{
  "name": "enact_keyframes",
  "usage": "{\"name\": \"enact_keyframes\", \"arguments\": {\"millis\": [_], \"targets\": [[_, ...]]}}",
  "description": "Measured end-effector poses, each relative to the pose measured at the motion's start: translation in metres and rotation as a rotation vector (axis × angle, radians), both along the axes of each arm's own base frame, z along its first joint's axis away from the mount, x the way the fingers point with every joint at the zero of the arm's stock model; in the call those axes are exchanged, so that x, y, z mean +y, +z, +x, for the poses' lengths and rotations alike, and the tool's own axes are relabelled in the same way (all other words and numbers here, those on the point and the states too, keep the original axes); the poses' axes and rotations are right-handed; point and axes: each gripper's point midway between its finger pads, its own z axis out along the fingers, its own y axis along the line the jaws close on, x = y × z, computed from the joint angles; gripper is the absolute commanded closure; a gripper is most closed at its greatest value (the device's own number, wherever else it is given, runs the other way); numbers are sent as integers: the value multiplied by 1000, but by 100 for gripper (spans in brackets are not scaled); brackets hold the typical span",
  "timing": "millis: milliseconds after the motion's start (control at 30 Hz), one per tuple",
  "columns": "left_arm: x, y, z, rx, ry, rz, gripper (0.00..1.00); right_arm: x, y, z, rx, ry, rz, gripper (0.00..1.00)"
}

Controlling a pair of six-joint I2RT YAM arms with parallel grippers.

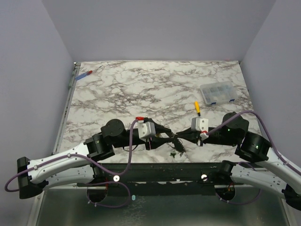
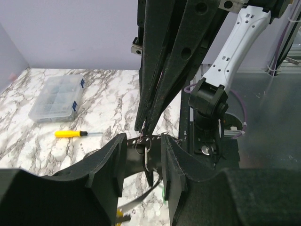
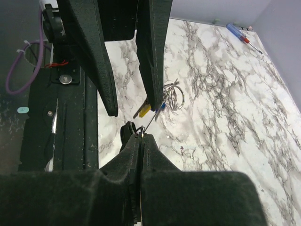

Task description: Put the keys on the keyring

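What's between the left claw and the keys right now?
Nothing visible. In the left wrist view the keys hang right in the gap of the open left claw, and the shut right claw pinches the keyring wire just above them. The yellow screwdriver and clear compartment box lie off to the side.

Surface findings:

- The marble-patterned white and grey tabletop [image 1: 155, 84] is smooth with a low sheen.
- The black plastic fingers of the left gripper [image 2: 143, 146] and right gripper [image 3: 140, 134] are matt and slightly grainy.
- The thin silver-grey wire keyring [image 3: 173, 96] is bare bright metal.
- The small keys [image 3: 143, 111] have yellow and blue plastic caps.
- The clear compartment box [image 2: 56, 99] is translucent plastic with blue clips.
- The yellow-handled screwdriver [image 2: 70, 133] has a glossy plastic grip and a polished metal shaft.
- The white arm shell [image 2: 235, 47] is satin moulded plastic.
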Motion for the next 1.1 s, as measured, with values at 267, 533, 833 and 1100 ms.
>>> {"name": "enact_keyframes", "arguments": {"millis": [267, 533, 833, 1100], "targets": [[-6, -12, 3, 16, 0, 40, 67, 1, -2, 1, 2, 1, -8, 99], [-17, -16, 7, 23, -2, 65, 82, 0, -4, 0, 9, 2, -17, 99], [-18, -16, 6, 19, -10, 64, 93, -3, -3, -2, 5, 1, -12, 99], [-20, -11, 4, 8, -28, 49, 100, -7, 2, -5, -4, 2, 5, 99]]}}
